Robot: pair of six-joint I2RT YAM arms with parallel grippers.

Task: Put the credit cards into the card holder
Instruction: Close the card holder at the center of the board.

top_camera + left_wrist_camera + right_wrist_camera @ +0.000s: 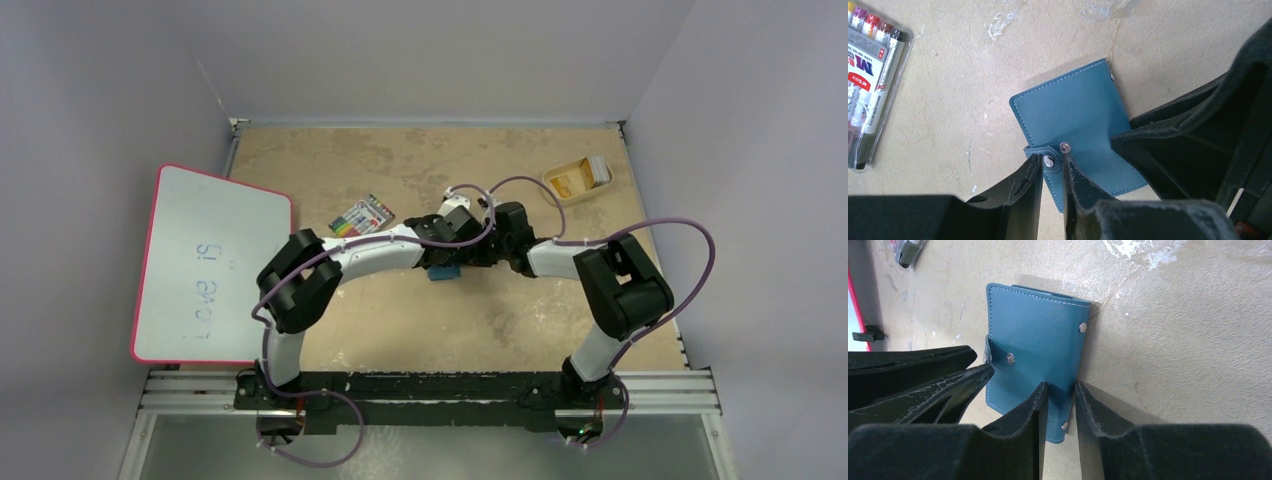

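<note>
The left gripper (1052, 157) is open around the strap (1040, 150) on the shut wallet's (1073, 112) left side, fingers narrow. The right gripper (1061, 386) is gripping the wallet's right edge.

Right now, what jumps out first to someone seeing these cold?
Both arms meet mid-table over the closed teal card holder: the right gripper pinches one edge, and the left gripper brackets its snap strap. Next comes the pink-rimmed whiteboard overhanging the left edge of the table. The credit cards sit in a tan tray at the far right.
</note>
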